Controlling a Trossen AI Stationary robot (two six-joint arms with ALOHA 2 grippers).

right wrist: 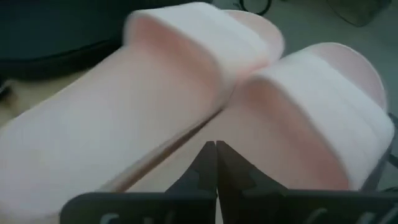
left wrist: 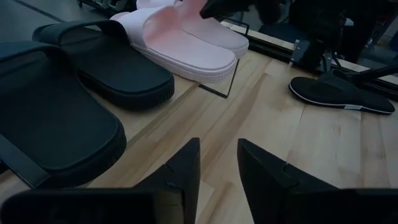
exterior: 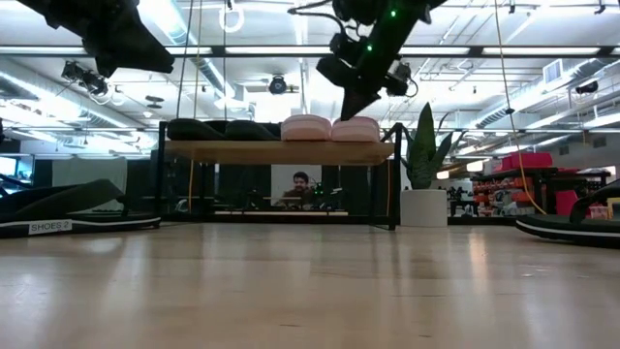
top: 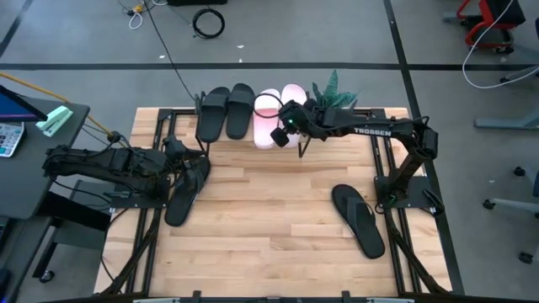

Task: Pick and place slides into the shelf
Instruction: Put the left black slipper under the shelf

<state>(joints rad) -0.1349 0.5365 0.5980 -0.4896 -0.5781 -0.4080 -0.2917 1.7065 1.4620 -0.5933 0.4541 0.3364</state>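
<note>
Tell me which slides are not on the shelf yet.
The two thin black slides on the table: one by the left claw at, one lying alone at.

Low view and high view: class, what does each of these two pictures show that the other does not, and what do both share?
Only the low view shows the room behind: a person's face under the light wooden shelf on black legs, and a white plant pot.

Only the high view shows the grey floor cables; both show the two flat thin black slides apart: one under the left claw, one at the right.

Both show the two pale pink broad-strap slides on the shelf with the right claw above them.
</note>
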